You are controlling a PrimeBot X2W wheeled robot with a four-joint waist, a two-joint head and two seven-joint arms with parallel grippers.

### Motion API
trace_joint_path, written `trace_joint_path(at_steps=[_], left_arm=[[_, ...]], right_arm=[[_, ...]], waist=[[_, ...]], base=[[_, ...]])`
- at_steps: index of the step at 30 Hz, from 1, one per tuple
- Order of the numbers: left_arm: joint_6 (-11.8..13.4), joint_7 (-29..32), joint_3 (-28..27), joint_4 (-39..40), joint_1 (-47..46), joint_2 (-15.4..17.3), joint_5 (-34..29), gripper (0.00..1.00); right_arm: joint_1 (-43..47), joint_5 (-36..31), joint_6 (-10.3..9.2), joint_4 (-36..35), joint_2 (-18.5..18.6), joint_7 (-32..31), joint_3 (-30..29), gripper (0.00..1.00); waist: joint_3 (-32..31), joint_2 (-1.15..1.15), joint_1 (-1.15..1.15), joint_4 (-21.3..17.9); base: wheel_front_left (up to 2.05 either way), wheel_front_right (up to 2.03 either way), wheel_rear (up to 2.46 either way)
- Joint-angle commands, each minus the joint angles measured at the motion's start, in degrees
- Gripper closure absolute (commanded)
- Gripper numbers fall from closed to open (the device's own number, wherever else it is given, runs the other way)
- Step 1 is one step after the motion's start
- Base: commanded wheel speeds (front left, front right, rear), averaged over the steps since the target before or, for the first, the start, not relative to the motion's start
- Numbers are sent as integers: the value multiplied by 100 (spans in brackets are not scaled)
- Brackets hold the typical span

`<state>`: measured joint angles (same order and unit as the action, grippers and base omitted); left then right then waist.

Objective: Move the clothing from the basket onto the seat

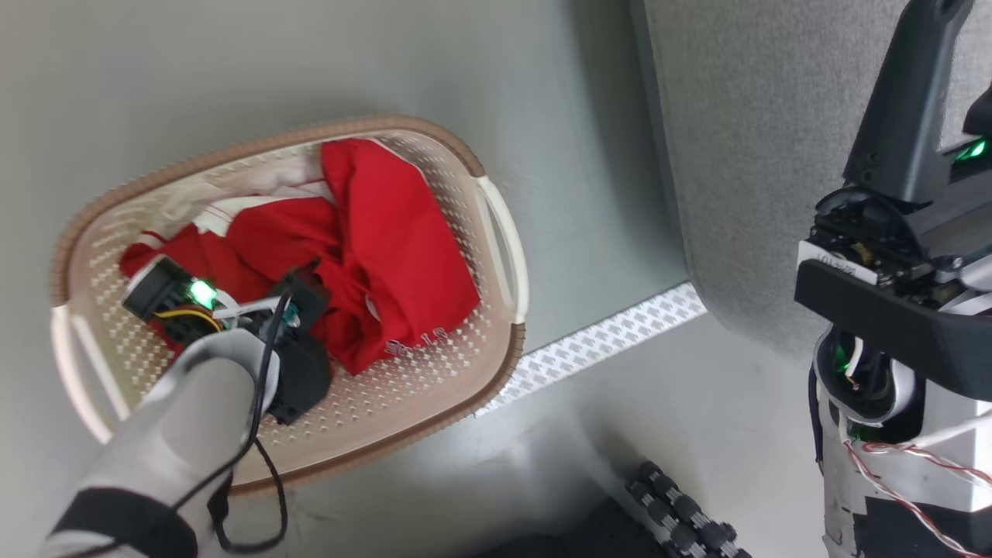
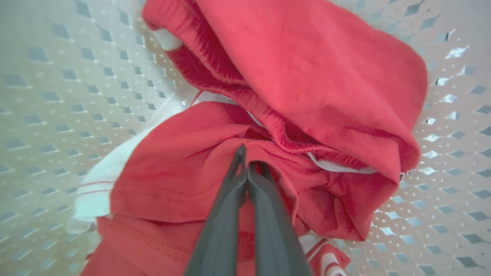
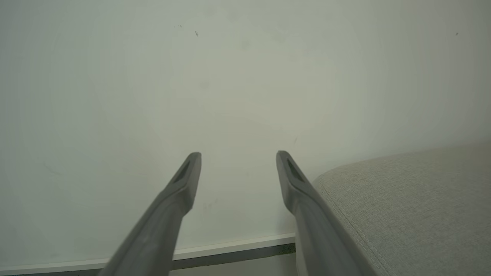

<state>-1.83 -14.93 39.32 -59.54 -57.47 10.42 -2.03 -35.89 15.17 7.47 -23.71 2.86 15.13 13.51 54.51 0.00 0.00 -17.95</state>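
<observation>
Since the crumpled red fabric garment (image 1: pixel 387 232) lies inside the cream-white perforated plastic basket (image 1: pixel 248 146), apart from the light-grey woven sofa seat (image 1: pixel 759 155), we judge little done; our left gripper (image 2: pixel 247 159) pinches a red fold; our right gripper (image 3: pixel 238 168) gapes empty beside the seat.

Looks like a living room at home, or a mock-up of one: grey woven-fabric sofa seat (image 1: pixel 759 155) standing on a smooth grey-green floor (image 1: pixel 558 116), with a plastic laundry basket (image 1: pixel 418 387) of crumpled red clothes (image 1: pixel 395 225) set down on that floor, quite near it.
</observation>
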Motion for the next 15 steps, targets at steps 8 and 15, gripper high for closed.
trace_joint_path(at_steps=[8, 15], left_arm=[[313, -31, -165, 1312, 880, 217, 325, 100], [643, -32, -283, 2594, 1736, 403, 510, 100]], right_arm=[[262, -265, 4, 194, 5, 9, 80, 0], [568, -423, 4, 378, 6, 10, 75, 0]], waist=[[-691, 0, 0, 449], [-1342, 0, 0, 625]], base=[[0, 0, 0], [0, 0, 0]])
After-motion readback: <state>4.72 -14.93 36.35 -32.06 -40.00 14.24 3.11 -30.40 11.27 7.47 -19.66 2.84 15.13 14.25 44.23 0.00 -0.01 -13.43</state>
